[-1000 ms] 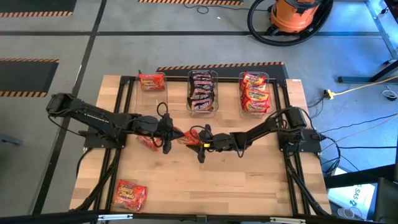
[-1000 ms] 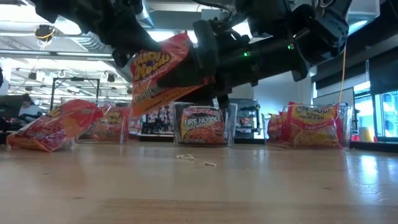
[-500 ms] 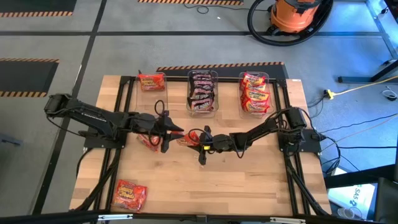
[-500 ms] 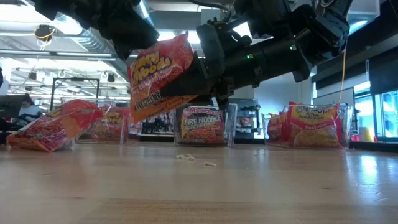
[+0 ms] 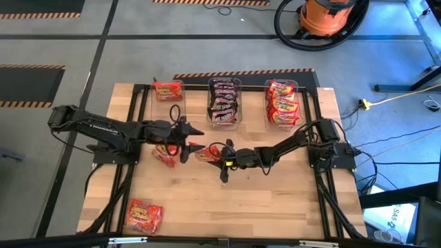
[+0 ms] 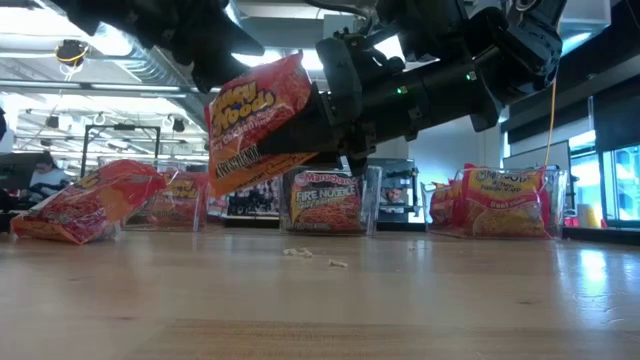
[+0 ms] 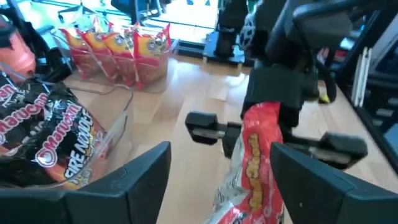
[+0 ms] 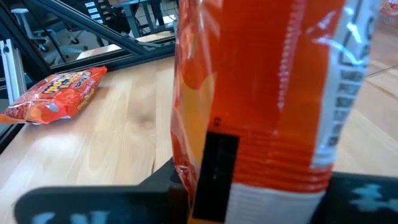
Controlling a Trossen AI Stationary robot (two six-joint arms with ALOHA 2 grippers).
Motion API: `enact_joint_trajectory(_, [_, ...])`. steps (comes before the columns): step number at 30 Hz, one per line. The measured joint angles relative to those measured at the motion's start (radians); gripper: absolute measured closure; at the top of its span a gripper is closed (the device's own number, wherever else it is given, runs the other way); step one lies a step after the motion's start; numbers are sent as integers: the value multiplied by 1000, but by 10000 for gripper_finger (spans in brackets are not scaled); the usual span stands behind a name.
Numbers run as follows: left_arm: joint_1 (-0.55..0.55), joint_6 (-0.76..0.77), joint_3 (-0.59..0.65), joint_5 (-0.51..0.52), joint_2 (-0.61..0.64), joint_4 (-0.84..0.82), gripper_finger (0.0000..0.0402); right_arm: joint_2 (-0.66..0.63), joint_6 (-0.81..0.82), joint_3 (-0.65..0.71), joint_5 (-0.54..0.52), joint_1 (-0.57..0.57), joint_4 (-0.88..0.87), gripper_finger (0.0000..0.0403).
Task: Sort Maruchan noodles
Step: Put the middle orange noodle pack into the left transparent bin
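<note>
Since a second ago: left gripper [image 5: 195,138] let go, jaws now wide, backed slightly off packet. Right gripper [image 5: 222,154] pinches crinkly orange-red noodle packet [image 6: 262,120], held above table centre. Clear rectangular bins at 12 o'clock edge: black packets [image 5: 224,102] in middle bin [image 5: 224,82], orange-yellow packets [image 5: 282,103] in right bin [image 5: 281,83].

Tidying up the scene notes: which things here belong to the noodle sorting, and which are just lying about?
Job:
crinkly orange-red noodle packet held in the right gripper
flat red packets lying on the table
three clear plastic bins holding sorted packets
left gripper, jaws open

Lying about:
orange shop vacuum
small crumbs
</note>
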State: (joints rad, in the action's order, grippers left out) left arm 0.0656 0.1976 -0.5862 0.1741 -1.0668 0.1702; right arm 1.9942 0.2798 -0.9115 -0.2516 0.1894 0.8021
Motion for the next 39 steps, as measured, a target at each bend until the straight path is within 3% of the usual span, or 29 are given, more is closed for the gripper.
enact_joint_trajectory(7, [9,35,0,-159,0,-53,134,0,1,0,-1,0,2,319])
enact_joint_trajectory(14, [22,35,-23,-143,-39,-167,136,0,1,1,0,0,10,320])
enact_joint_trajectory(27, [-7,-89,-433,-150,-334,-686,137,0,3,1,7,0,12,323])
enact_joint_trajectory(31, [-16,-104,-495,-226,-428,-742,138,0,0,1,15,0,8,325])
enact_joint_trajectory(34, [-12,-104,-525,-243,-468,-765,152,0,-1,1,16,1,7,320])
enact_joint_trajectory(39, [-11,-103,-530,-270,-485,-771,208,0,-22,1,27,0,2,315])
